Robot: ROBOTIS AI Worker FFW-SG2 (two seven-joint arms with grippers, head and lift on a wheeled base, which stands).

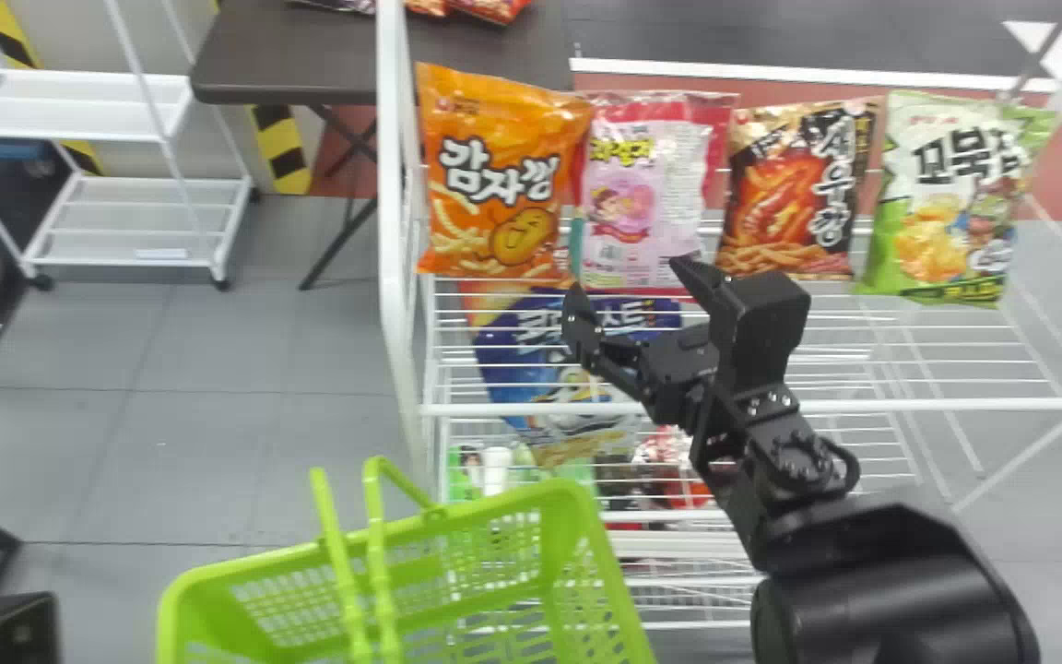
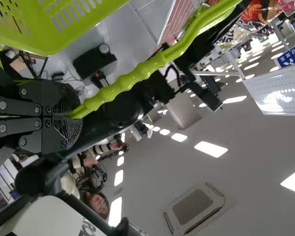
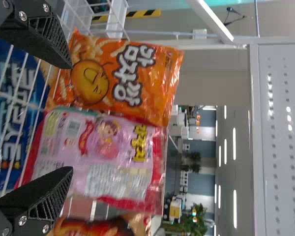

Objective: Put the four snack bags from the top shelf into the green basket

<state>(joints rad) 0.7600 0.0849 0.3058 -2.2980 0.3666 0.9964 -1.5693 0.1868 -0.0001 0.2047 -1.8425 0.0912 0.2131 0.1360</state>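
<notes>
Snack bags (image 1: 794, 207), all four, are in a row on the top shelf (image 1: 872, 405): the orange bag (image 1: 503, 180), the pink bag (image 1: 646, 189), the dark bag (image 1: 794, 157) and the green and white bag (image 1: 950, 198). So I think I am at the first pick. My right gripper (image 1: 625, 279) is open and holds no bag. It is near the low part of the pink bag, and I think that is the one I want. Next I should move a little to my right, so I don't pinch the orange bag too, then go in and close on the pink one. My left gripper (image 2: 73, 116) is closed on the handle (image 2: 147, 69) of the green basket (image 1: 494, 503), near the shelf. After a good grip, I should lift the bag and bring it over the basket.
</notes>
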